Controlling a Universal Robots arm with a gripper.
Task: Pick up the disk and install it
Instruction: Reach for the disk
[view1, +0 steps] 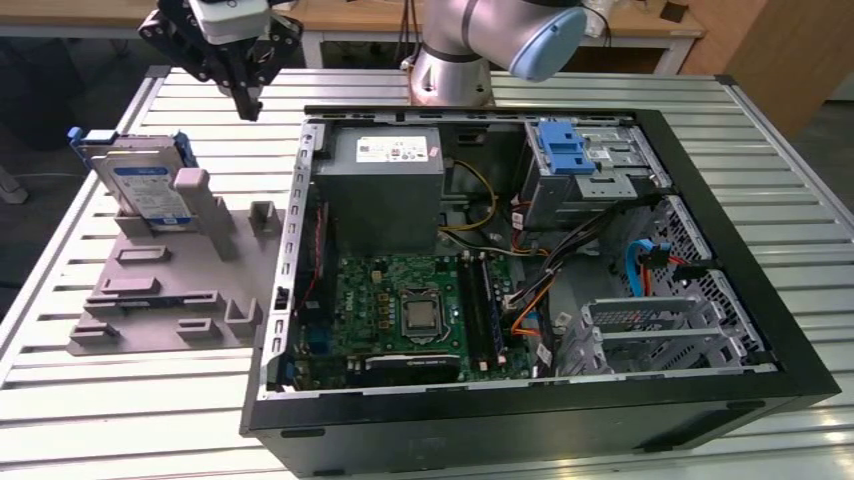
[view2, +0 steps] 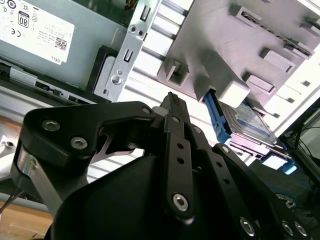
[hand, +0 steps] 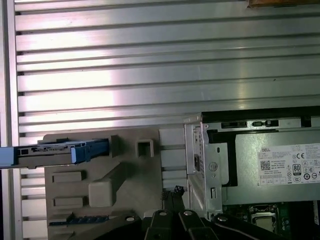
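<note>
My black gripper (view1: 248, 108) hung clenched and empty near the blocky grey plastic stand (view1: 167, 290); the flat silver disk (view1: 147, 190), blue-framed, stood upright in it.

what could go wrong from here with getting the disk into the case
1. The disk stands on edge in the grey holder; a skewed approach by the gripper, jaws shut, could tip it.
2. Loose cables lie beside the drive cage and might snag the disk.
3. The computer case's wall stands close to the holder, so a low swing may clip it.
</note>
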